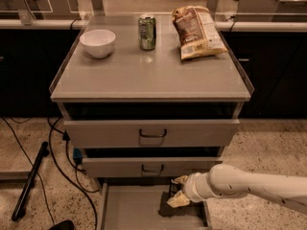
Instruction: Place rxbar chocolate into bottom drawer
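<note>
The fingers (178, 201) of the gripper (178, 190) are pinched on the rxbar chocolate (171, 191), a small dark bar. They hang just over the right side of the bottom drawer (129, 210), which is pulled out. On the worktop (153, 75) sit a white bowl (97, 42), a green can (147, 31) and a chip bag (197, 31).

Claw (176, 190) over bottom drawer (134, 209), bowl (98, 42), can (147, 32), chip bag (197, 31) on cabinet top (148, 75)
</note>
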`<state>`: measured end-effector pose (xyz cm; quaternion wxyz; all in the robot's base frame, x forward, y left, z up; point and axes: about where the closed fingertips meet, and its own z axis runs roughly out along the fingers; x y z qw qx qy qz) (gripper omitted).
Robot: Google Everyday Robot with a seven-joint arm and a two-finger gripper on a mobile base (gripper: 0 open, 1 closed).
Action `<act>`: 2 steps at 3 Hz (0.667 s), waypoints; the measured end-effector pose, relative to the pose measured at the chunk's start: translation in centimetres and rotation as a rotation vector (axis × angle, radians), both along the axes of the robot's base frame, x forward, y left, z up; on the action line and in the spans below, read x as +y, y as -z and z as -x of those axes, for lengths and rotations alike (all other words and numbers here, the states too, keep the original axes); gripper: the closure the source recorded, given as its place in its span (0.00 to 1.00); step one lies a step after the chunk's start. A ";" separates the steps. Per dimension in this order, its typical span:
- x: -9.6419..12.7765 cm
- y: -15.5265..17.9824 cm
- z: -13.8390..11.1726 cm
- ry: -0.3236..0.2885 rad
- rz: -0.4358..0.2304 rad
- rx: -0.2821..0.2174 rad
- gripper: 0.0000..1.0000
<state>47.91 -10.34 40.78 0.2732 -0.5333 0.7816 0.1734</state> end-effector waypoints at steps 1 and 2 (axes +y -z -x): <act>0.0 0.0 0.0 0.000 0.000 0.000 1.00; 0.2 3.8 0.5 -0.030 0.001 -0.009 1.00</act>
